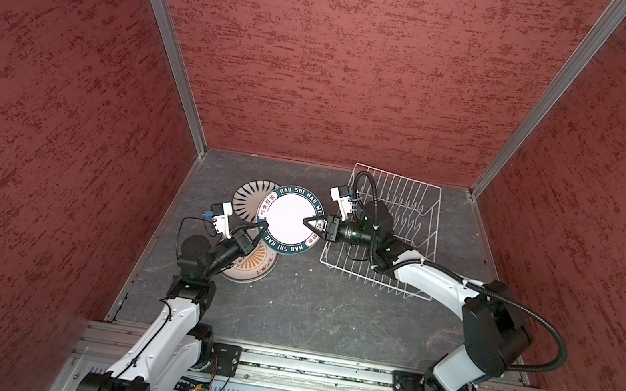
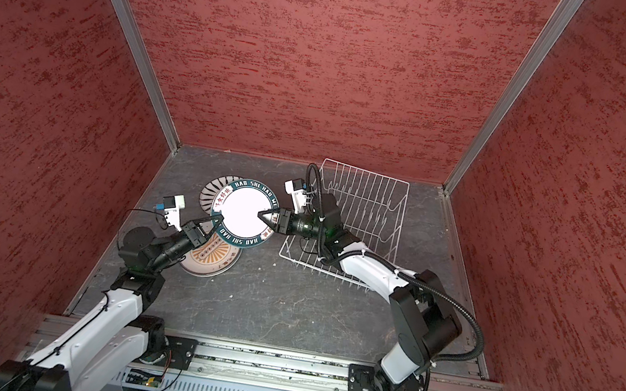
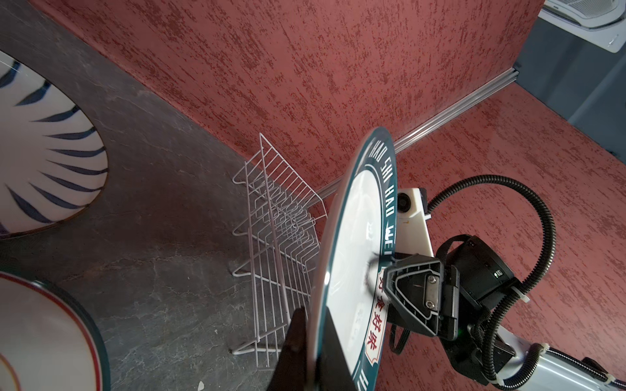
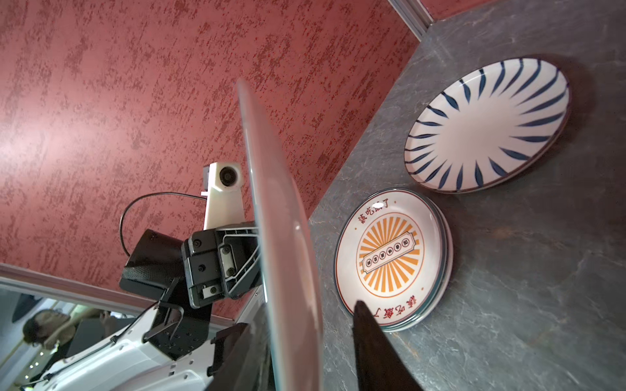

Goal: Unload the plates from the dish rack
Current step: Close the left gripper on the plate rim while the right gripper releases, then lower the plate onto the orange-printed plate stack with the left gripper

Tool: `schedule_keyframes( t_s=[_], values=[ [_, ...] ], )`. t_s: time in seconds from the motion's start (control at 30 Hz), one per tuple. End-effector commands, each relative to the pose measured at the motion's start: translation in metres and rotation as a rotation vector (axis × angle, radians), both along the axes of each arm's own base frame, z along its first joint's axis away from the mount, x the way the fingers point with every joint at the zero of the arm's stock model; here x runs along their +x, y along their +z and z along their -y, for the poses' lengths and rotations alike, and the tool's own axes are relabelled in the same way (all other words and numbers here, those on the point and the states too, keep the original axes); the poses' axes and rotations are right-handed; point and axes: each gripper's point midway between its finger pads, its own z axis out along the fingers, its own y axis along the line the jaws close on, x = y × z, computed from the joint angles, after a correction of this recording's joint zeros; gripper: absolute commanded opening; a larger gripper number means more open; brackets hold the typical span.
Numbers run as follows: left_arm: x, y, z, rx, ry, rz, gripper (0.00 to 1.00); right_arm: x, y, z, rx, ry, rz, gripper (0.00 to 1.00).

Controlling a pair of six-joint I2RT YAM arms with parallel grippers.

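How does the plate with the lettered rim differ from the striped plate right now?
The lettered-rim plate is held off the table, its rim clamped in the left gripper; the striped plate lies flat on it, untouched. The lettered-rim plate has a dark lettered band round a plain white centre; the striped plate has dark stripes fanning outward. Both are round, white and out of the dish rack.

Near tabletop [image 1: 307,309] lies open; raised lettered plate [image 1: 289,218], flat plates [image 1: 254,268] and dish rack [image 1: 414,207] block beyond.
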Motion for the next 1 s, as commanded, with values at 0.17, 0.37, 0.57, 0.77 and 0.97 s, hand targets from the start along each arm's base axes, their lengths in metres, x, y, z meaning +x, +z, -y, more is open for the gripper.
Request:
schedule_keyframes(
  t_s=[0.17, 0.37, 0.57, 0.77, 0.97],
  values=[
    [0.000, 0.000, -0.025, -0.023, 0.113, -0.007, 0.00, 0.006, 0.017, -0.003, 0.027, 0.010, 0.050, 0.60],
    [-0.001, -0.023, -0.052, -0.035, 0.241, -0.121, 0.00, 0.020, 0.010, 0.008, -0.020, -0.093, 0.061, 0.65],
    [-0.006, -0.049, -0.075, -0.061, 0.344, -0.245, 0.00, 0.033, 0.004, 0.023, -0.055, -0.186, 0.047, 0.67],
    [-0.012, -0.087, -0.102, -0.158, 0.460, -0.396, 0.00, 0.035, 0.003, 0.028, -0.077, -0.209, 0.042, 0.67],
    [-0.018, -0.101, -0.112, -0.155, 0.519, -0.484, 0.00, 0.035, 0.009, 0.031, -0.069, -0.217, 0.054, 0.67]
  ],
)
